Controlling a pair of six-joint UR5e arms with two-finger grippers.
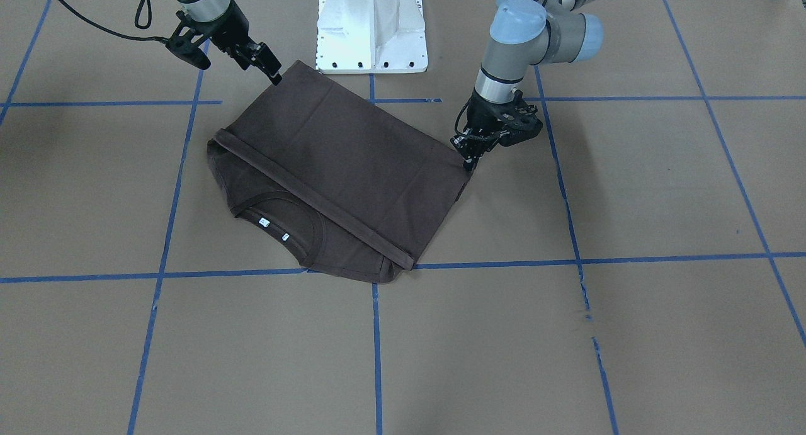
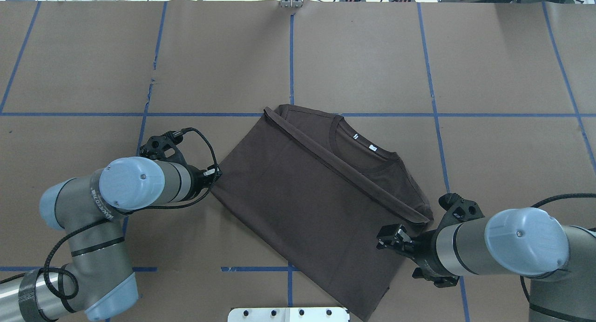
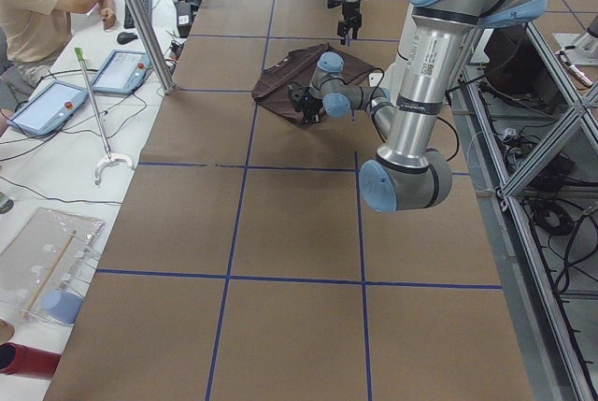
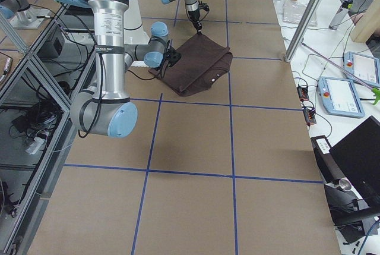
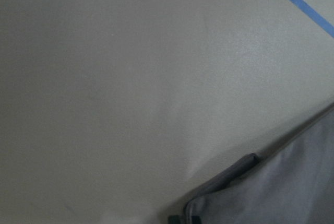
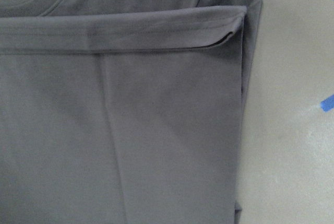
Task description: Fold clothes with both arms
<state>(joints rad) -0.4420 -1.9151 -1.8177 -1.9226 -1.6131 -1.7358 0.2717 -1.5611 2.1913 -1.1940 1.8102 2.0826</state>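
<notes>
I had the brown T-shirt (image 1: 340,164) lying flat on the desk (image 1: 630,334), a little left of centre in the front camera and just below the white pedestal (image 1: 371,26). It was folded over on itself. The lower half lay on top of the chest, and its hem (image 1: 315,199) ran as a diagonal band just short of the collar (image 1: 274,229). The collar was uncovered, with two white tags (image 1: 264,221) facing the bottom of the frame. The lowest edge of the shirt just overlapped a line of blue tape (image 1: 504,264).

The left tool (image 1: 469,163), on the right of that frame, pointed almost straight down, with its tip touching the shirt's right-hand fold corner. Its fingers tapered together to a narrow point, but I could not tell whether they were closed on cloth or only resting against it.

The right tool (image 1: 274,75), at the upper left, slanted down toward the shirt's edge just beside the other fold corner, near the pedestal. It was open and did not have hold of anything, but I could not tell how far open it was.

The left wrist camera showed mostly bare desk, with one shirt corner at the lower right. The right wrist camera was filled with cloth, and the hem band crossed the upper part of the frame.
</notes>
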